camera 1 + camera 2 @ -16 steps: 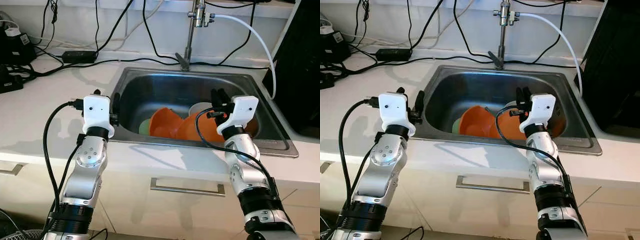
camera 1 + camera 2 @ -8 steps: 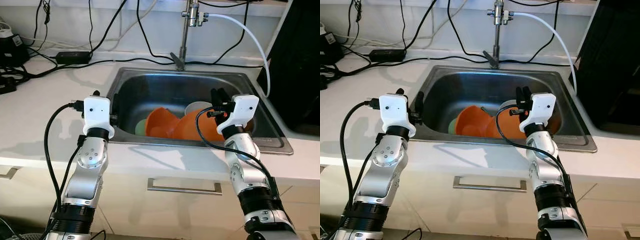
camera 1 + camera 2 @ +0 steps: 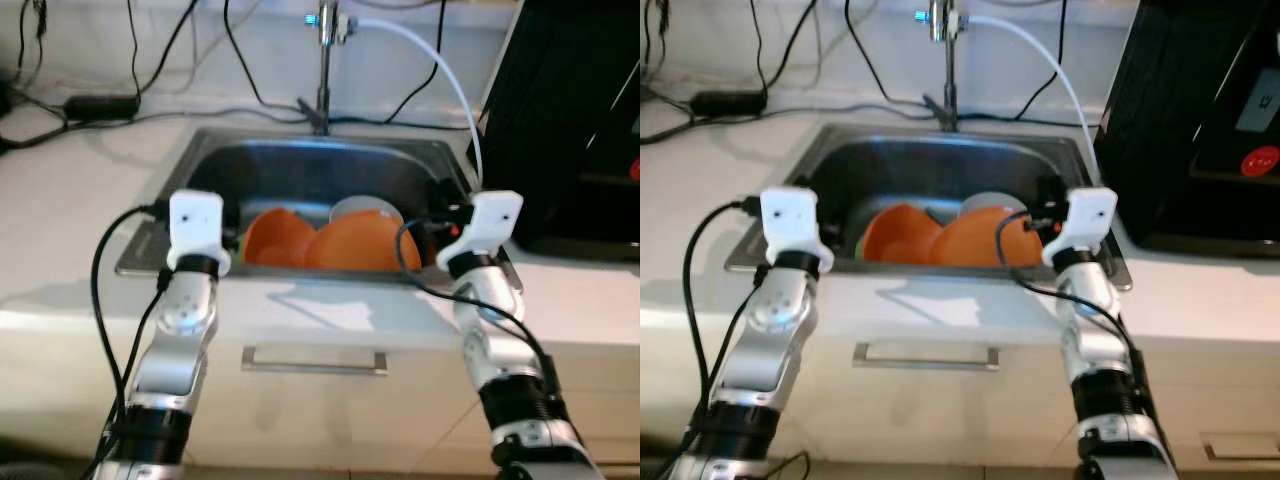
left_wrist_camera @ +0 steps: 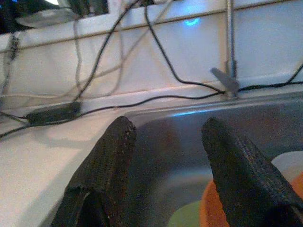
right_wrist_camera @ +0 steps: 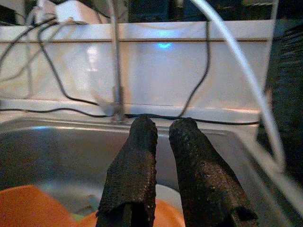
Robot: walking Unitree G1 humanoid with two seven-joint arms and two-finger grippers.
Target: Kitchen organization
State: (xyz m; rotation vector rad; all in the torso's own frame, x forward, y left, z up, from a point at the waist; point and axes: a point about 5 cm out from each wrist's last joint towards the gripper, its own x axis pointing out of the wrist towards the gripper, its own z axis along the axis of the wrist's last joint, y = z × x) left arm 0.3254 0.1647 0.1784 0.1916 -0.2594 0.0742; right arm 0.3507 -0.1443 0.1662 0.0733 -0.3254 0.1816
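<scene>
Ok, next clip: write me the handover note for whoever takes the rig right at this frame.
Left gripper: open, empty, held over the sink's left front edge.
Right gripper: fingers close together with a narrow gap, holding nothing, over the right front corner.
In the basin: two orange bowls, a white dish behind them, a green item partly hidden underneath.
Done: nothing lifted out yet.
Left: take the dishes out and put them away.

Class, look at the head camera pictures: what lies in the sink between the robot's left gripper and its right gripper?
Between the left gripper and right gripper, two orange plastic bowls lie in the steel sink, a white dish behind them, seen in both eye views.
</scene>
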